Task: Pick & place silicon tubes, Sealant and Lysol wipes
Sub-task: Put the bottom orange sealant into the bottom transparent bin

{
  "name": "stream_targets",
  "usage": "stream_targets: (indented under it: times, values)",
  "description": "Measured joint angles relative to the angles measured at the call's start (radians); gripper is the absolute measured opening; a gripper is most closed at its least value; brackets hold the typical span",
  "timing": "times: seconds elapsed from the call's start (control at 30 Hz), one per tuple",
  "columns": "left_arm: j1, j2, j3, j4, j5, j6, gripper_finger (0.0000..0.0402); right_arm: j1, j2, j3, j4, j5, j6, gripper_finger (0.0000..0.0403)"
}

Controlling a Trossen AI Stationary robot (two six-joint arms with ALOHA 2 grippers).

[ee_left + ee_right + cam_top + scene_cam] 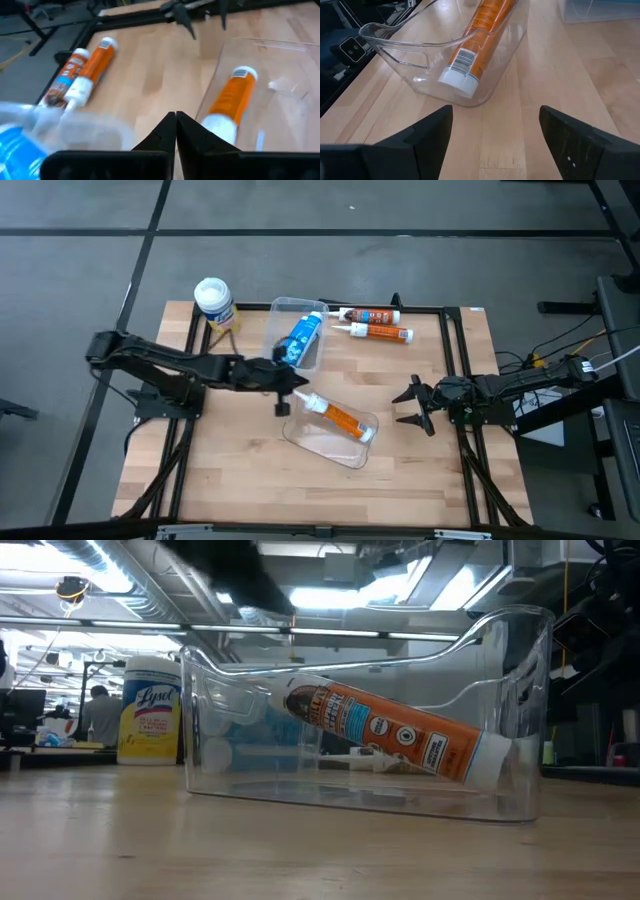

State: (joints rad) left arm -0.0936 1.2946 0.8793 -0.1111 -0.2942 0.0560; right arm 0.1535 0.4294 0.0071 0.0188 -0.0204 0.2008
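- Left gripper (284,394): fingers closed, empty, high above the orange tube (338,417) lying in the clear plastic bin (300,440); should open before the next grasp.
- Right gripper (413,406): fingers open, waiting.
- Yellow Lysol wipes canister (214,304): upright, well beyond the left fingers.

Grey floor (330,205) surrounds the wooden table (240,470) — dark seams cross it. Ceiling strip lights (400,575) lit — a person (98,712) seated behind.

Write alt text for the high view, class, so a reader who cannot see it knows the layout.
Seen from above, a wooden table holds two clear bins: the near bin contains an orange tube, the far bin a blue tube. The shut left gripper hovers between the bins; the open right gripper waits at the right. Lysol wipes stand at the back left, two orange tubes at the back.
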Motion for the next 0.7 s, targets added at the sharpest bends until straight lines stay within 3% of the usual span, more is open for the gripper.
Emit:
stream_targets:
  times: [0.37,0.53,0.7]
  values:
    - [0.016,-0.377,-0.494,0.326,-0.001,-0.020,0.0005,0.000,0.000,0.000,-0.001,0.000,0.000,0.0298]
    - [0.038,-0.527,-0.642,0.388,-0.002,-0.062,0.0005,0.000,0.000,0.000,-0.001,0.001,0.000,0.0298]
    - [0.044,-0.641,-0.707,0.398,-0.001,-0.033,0.0004,0.000,0.000,0.000,-0.001,0.001,0.000,0.0298]
